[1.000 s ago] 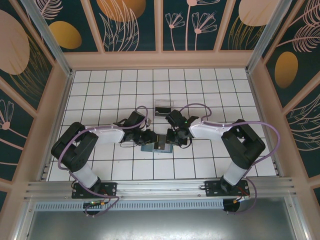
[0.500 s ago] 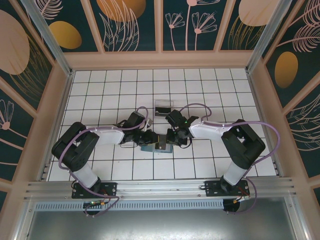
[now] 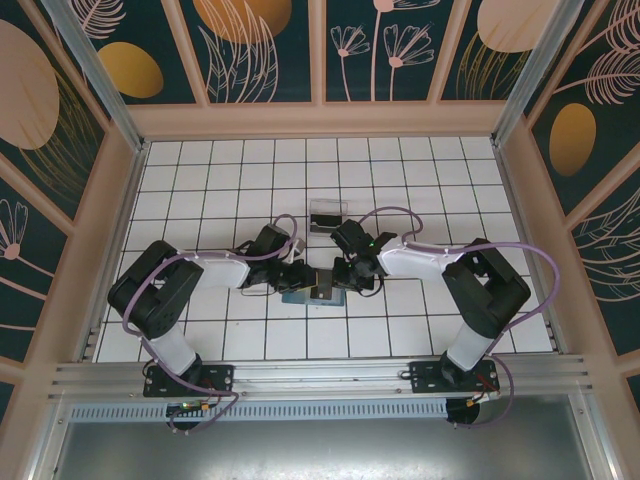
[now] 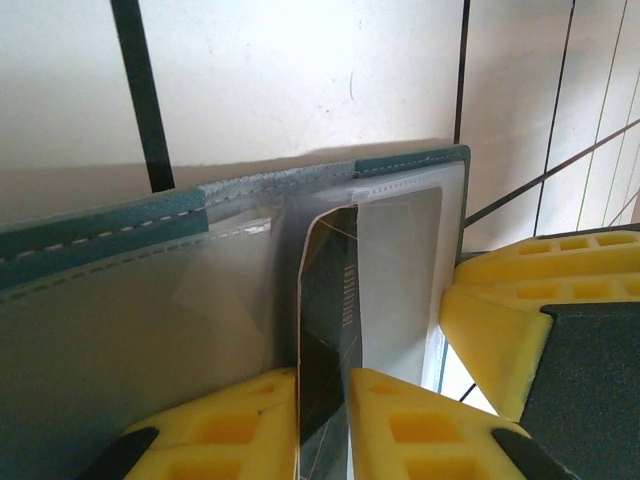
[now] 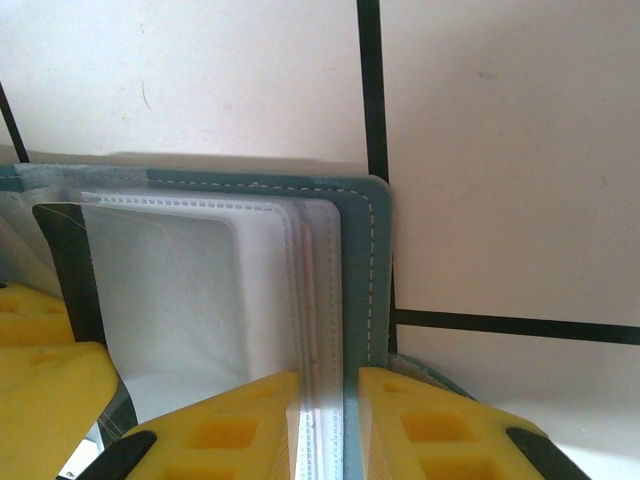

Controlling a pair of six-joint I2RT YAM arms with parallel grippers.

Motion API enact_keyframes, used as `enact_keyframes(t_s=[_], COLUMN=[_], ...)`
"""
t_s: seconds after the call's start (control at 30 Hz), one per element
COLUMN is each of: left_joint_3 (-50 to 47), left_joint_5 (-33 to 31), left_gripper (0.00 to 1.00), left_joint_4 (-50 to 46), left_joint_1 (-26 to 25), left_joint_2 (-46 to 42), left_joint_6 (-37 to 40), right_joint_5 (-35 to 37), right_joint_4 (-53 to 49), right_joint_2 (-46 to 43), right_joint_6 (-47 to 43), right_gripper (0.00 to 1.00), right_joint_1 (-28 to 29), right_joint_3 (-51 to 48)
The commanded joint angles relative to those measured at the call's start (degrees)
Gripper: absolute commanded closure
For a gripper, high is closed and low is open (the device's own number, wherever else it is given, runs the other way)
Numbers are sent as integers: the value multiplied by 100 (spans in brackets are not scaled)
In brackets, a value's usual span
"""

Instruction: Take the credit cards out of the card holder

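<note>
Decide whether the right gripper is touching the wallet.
Touching. In the right wrist view, the right gripper has its yellow fingers parted on the wallet's right edge, its teal cover showing between them.

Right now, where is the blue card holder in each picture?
Top external: the card holder lies just below the picture's centre.
Left wrist: the card holder shows its teal edge running from left to upper right.
Right wrist: the card holder shows its teal cover right of centre.
Shared landmark: the dark credit card in it.
</note>
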Motion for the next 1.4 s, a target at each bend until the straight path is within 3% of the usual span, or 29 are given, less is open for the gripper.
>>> enact_keyframes(t_s=[0.0, 0.4, 0.77, 1.37], left_joint_3=[-128, -224, -96, 591], left_joint_5=[6, -118, -371, -1142], left_gripper=[81, 89, 91, 94], left_joint_4=[117, -150, -790, -2337], left_joint_1=[-1, 135, 196, 205], left_joint_2=[145, -284, -609, -1077], left_joint_6=[-28, 98, 423, 1448], right_joint_5=[167, 268, 352, 413], right_joint_4=[-162, -215, -289, -399], right_joint_2=[249, 242, 217, 196], right_joint_6=[80, 85, 84, 60], right_gripper=[77, 78, 68, 76], right_joint_1=[47, 30, 18, 16], right_joint_3=[-66, -83, -53, 19])
